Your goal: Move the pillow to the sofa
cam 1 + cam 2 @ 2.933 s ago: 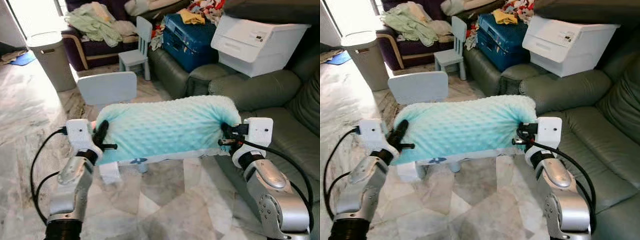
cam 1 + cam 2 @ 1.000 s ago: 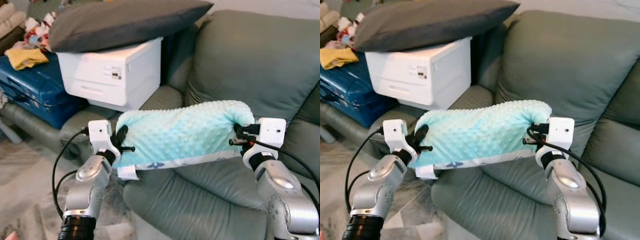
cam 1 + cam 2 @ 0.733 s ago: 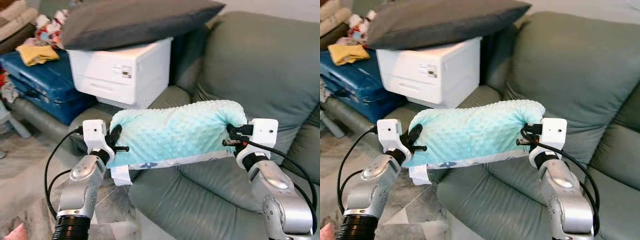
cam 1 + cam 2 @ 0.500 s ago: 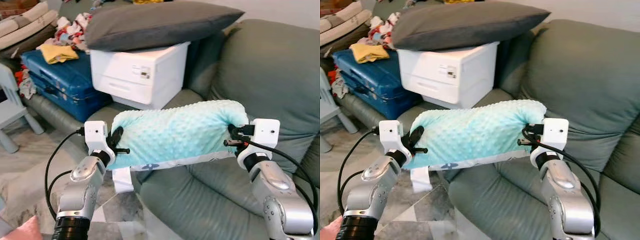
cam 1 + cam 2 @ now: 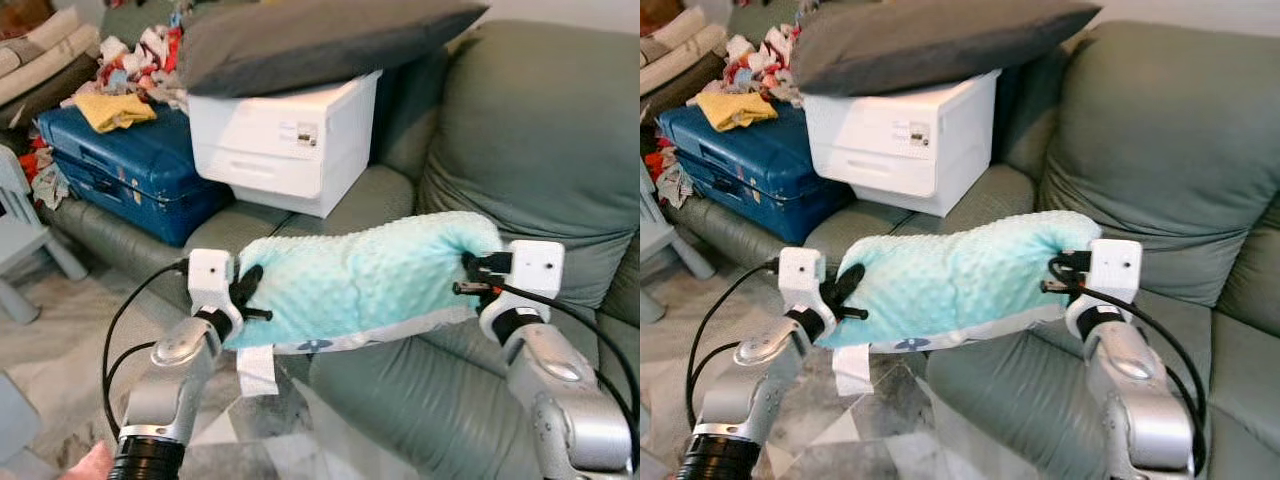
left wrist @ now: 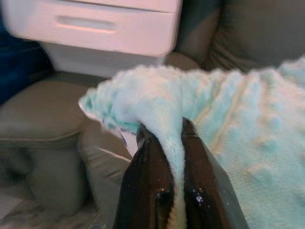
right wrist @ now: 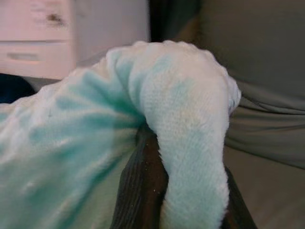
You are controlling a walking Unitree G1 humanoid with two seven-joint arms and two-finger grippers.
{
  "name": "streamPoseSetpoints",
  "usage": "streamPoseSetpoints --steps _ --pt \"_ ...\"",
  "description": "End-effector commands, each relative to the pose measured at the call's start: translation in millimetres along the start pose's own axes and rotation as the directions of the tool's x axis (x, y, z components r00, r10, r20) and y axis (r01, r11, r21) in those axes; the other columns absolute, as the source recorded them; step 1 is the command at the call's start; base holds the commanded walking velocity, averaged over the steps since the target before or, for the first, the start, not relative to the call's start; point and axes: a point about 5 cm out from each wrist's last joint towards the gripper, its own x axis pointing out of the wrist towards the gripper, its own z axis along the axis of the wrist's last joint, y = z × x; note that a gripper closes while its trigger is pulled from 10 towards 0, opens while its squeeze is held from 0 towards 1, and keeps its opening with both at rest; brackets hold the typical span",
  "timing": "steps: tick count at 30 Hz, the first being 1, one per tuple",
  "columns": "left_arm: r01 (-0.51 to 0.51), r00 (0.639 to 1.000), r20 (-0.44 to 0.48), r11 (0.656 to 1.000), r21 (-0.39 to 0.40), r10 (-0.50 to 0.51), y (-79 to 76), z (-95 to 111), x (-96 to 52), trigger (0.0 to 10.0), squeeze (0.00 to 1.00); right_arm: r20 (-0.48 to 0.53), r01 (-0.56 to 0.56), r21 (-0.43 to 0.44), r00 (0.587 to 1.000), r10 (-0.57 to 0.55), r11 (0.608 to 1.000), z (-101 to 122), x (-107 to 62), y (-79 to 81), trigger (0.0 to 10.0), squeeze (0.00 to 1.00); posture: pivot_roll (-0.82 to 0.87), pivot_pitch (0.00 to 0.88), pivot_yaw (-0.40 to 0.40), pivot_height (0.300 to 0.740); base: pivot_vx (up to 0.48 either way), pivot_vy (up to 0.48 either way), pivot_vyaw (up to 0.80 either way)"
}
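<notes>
A mint-green dotted pillow [image 5: 360, 280] hangs in the air between my two arms, above the front edge of the grey-green sofa [image 5: 540, 160]. My left gripper [image 5: 248, 290] is shut on the pillow's left end, and its black fingers [image 6: 152, 176] pinch a fold of the fabric. My right gripper [image 5: 470, 275] is shut on the pillow's right end, where the fabric [image 7: 190, 143] wraps over the fingers. A white tag [image 5: 258, 372] dangles under the pillow's left end.
A white storage box [image 5: 290, 130] with a dark grey cushion [image 5: 320, 35] on top sits on the sofa to the left. A blue suitcase [image 5: 130, 170] with clothes on it lies further left. Marble floor [image 5: 60, 330] spreads at lower left.
The camera has shifted, so the sofa seat sits closer under the pillow. Both grippers still hold the pillow by its ends, slightly lower in the picture.
</notes>
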Motion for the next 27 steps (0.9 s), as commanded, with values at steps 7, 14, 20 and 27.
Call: streamPoseSetpoints --steps 7,14,20,27 --pt "-0.018 0.996 0.085 0.998 0.064 0.012 -4.5 13 4.6 10.0 0.00 0.028 -0.022 0.000 0.999 0.022 1.000 8 0.6 6.4 10.0 0.00 -0.09 0.000 0.064 0.740 0.000 0.000 0.00" --pt "-0.022 0.992 0.123 0.999 0.036 0.018 0.2 19 6.0 10.0 0.00 0.022 -0.017 -0.008 1.000 0.018 1.000 9 1.4 5.2 10.0 0.00 -0.10 0.000 0.063 0.740 0.000 0.000 -0.62" --pt "0.005 0.993 0.115 1.000 -0.009 -0.004 -2.0 17 7.6 10.0 0.00 0.024 -0.016 -0.012 1.000 0.017 1.000 11 3.0 3.8 10.0 0.00 -0.10 0.000 0.058 0.740 0.000 0.000 -0.72" --pt "0.042 0.993 0.110 0.998 -0.044 -0.037 -8.2 13 7.6 10.0 0.00 0.027 -0.015 -0.021 1.000 0.015 1.000 12 3.0 1.2 10.0 0.00 -0.12 0.000 0.053 0.740 0.000 0.000 -0.73"
